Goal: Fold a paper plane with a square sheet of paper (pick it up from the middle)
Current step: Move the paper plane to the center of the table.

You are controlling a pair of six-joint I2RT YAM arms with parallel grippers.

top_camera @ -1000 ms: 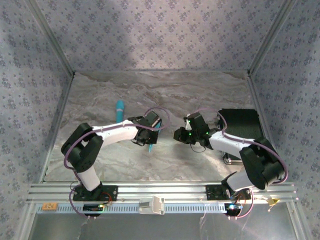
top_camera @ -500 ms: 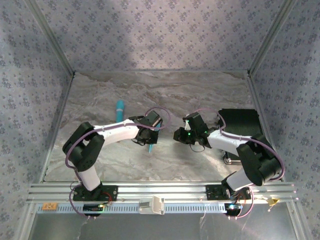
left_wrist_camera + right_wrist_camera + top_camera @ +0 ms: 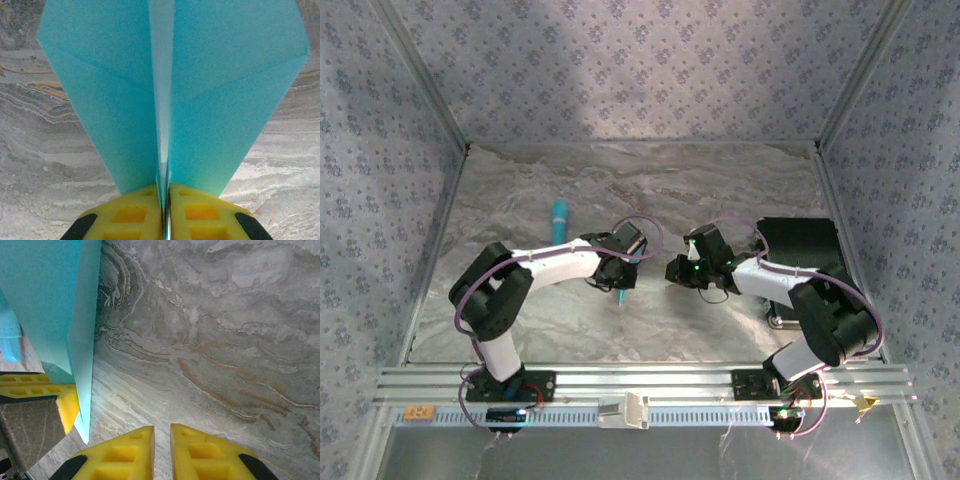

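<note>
Left end effector (image 3: 165,206), yellow fingers pinched tight on the centre fold of the light cyan-blue creased paper plane (image 3: 105,85). It holds the plane above the grey marbled desk (image 3: 45,165), so both wings splay free for shaping. Right end effector (image 3: 161,452) is just beside the plane, jaws nearly together and empty, probably staged to pinch a wing edge.

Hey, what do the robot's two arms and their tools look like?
The left arm and right arm have white links with bulky black joints. A thin purple cable loops along each. A small green light glows near the right wrist. The left tool and right tool each have two blocky yellow fingers with square pockets and black corners.
</note>
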